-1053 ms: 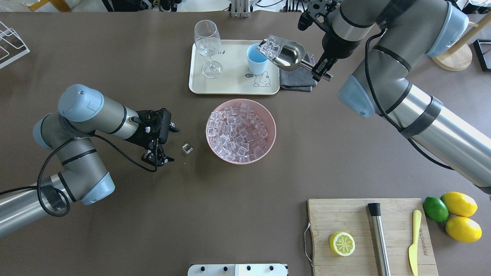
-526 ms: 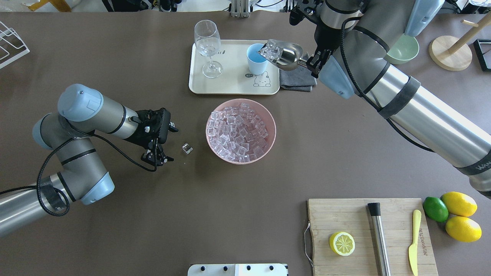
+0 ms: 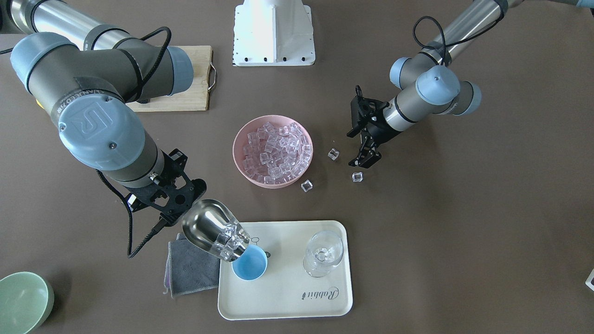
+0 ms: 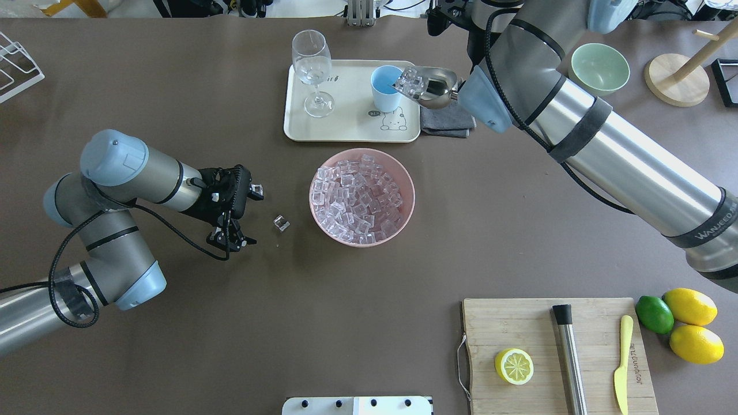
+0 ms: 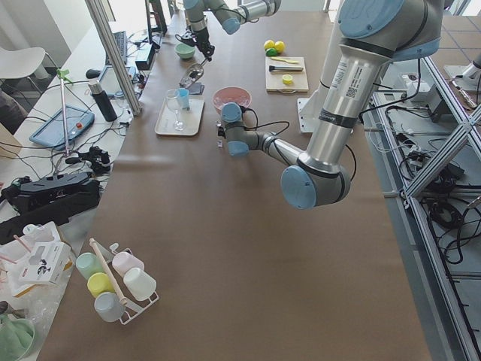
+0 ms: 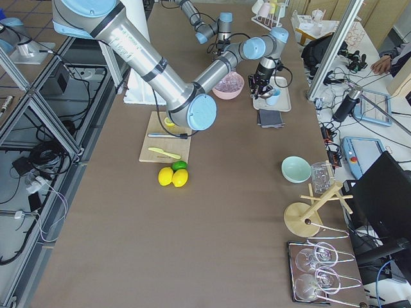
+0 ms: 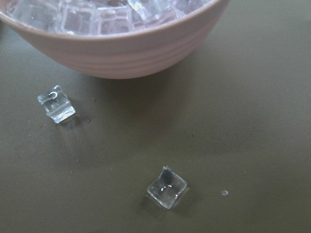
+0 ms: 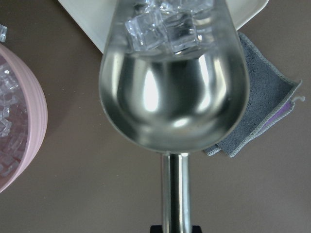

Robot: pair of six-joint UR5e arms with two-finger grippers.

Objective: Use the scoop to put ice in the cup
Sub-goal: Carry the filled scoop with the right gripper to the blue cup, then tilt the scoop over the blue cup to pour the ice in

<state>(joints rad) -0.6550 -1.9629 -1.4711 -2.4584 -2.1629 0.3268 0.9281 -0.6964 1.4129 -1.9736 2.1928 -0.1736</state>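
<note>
1. The right gripper [image 3: 180, 200] sits in the lower left of the front-facing view. Its jaws are clamped on the thin metal handle of the scoop [image 3: 206, 225].
2. The scoop is shiny stainless steel with a rounded, tapered bowl. It is held in the air and tipped mouth-down, with its open end hanging over the rim of the cup [image 3: 250, 266].
3. A handful of ice [image 3: 229, 241], clear and glassy, is bunched at the scoop's mouth, right above the cup's near edge.
4. The cup is small, round and light blue with a deeper blue inside. It stands upright on the left part of a cream tray [image 3: 287, 297], at lower centre.
5. A stemmed glass [image 3: 323, 254] stands to the cup's right on the same tray. A grey cloth [image 3: 190, 269] lies against the tray's left edge, beneath the scoop.
6. The left gripper [image 3: 361, 139] is right of centre, low over the table. Its jaws are spread wide and hold nothing.
7. A pink bowl [image 3: 239, 139] heaped with more cubes sits at mid-frame. Three loose cubes [image 3: 333, 154] lie on the table to its right, near the left gripper.
</note>
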